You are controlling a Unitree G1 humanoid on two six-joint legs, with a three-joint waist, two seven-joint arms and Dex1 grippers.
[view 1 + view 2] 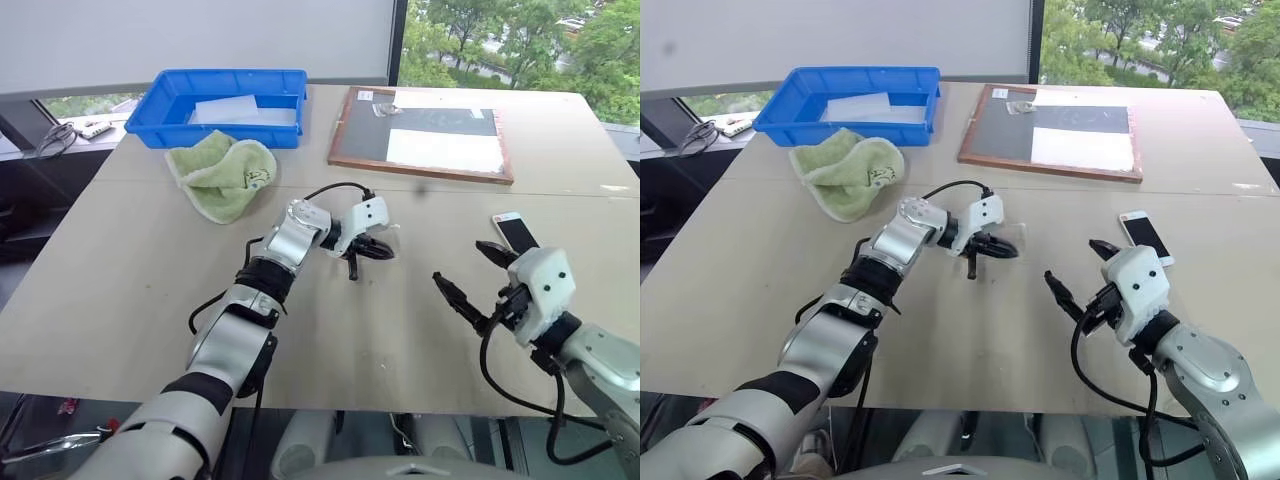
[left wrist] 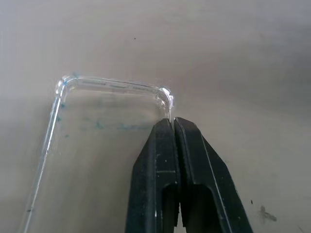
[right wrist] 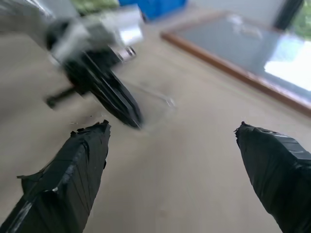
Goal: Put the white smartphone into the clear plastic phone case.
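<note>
Left claw (image 2: 172, 127) is pinching the clear plastic phone case (image 2: 104, 136) rim | your right claw (image 1: 478, 270) is gaping wide beside the white smartphone (image 1: 516, 231) | phone is lying uncased on surface (image 1: 400, 330).

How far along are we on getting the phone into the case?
Early stage. Done: the left gripper is shut on the rim of the clear plastic phone case, near a corner. In hand: the right gripper is wide open and holds nothing. Left: the white smartphone lies on the table, ungrasped, not yet in the case.
</note>
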